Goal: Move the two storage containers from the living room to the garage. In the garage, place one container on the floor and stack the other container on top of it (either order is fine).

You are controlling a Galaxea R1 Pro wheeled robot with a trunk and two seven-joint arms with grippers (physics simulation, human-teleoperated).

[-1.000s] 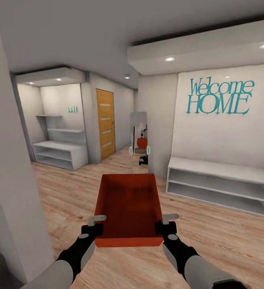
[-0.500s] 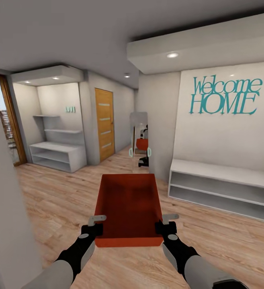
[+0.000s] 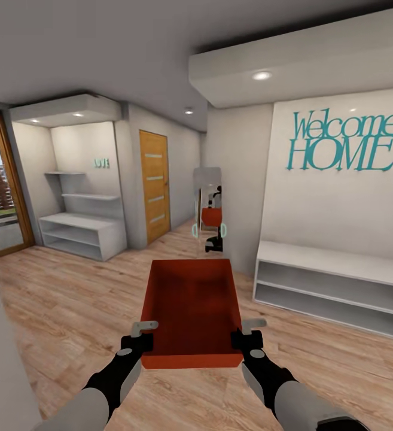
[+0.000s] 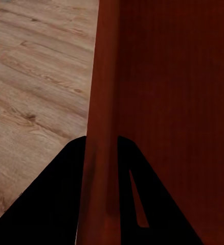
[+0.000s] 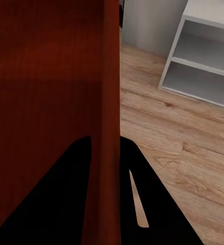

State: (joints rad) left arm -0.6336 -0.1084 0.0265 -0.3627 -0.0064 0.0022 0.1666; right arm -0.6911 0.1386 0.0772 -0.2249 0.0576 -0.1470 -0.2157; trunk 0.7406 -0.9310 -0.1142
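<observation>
Wood-plank flooring (image 3: 70, 299) runs ahead to a slatted wooden door (image 3: 154, 185) just left of centre and white shelving (image 3: 334, 287) on the right. I carry the container (image 3: 190, 305) out front – my left gripper (image 3: 137, 341) clenches its left wall, my right gripper (image 3: 247, 340) its right wall. My worry is that thin wall sliding out of either pinch if I turn sharply, or the far end clipping the mirror corner (image 3: 208, 206). It looks orange-red, lidless, empty – held level

A home's entrance hall: teal "Welcome HOME" lettering (image 3: 341, 142) on the wall, a white shelf bench (image 3: 334, 286) below it, a wooden door (image 3: 154, 184) to its left.
</observation>
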